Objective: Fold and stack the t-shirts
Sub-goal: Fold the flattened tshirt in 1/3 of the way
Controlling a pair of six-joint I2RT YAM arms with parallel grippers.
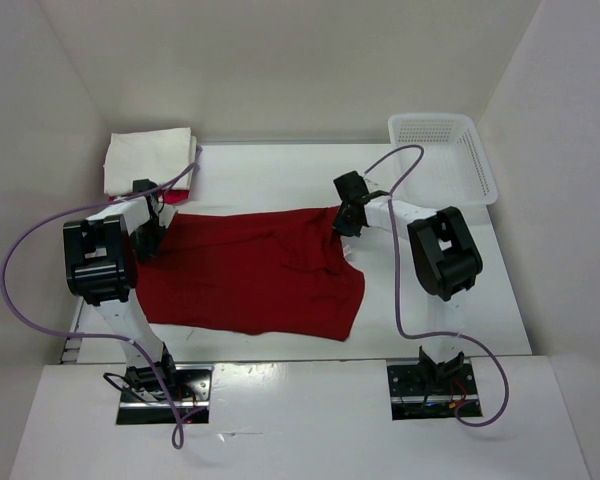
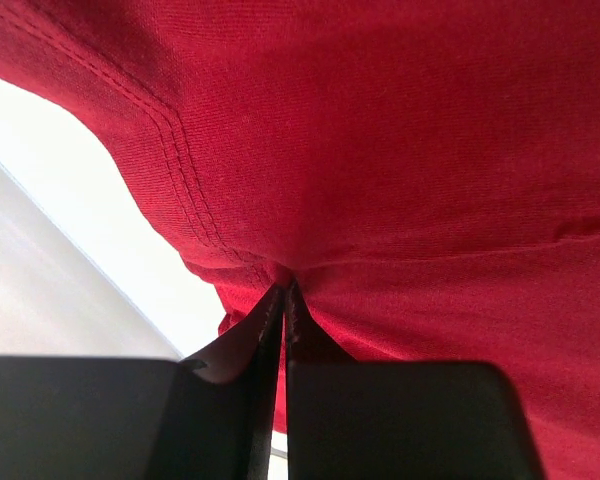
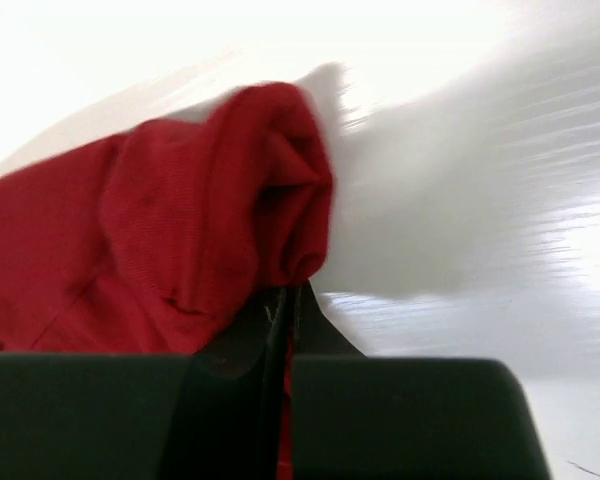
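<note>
Left gripper (image 2: 283,292), right gripper (image 3: 285,296) each pinch bunched soft fine-knit dark red t-shirt (image 1: 250,275).

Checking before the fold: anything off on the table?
Nothing spilled or damaged. The dark red t-shirt lies rumpled, with its right side bunched up at the right gripper. The left gripper pinches its left edge.

The dark red t-shirt (image 1: 250,275) lies spread; cream t-shirt (image 1: 148,158) sits folded.
</note>
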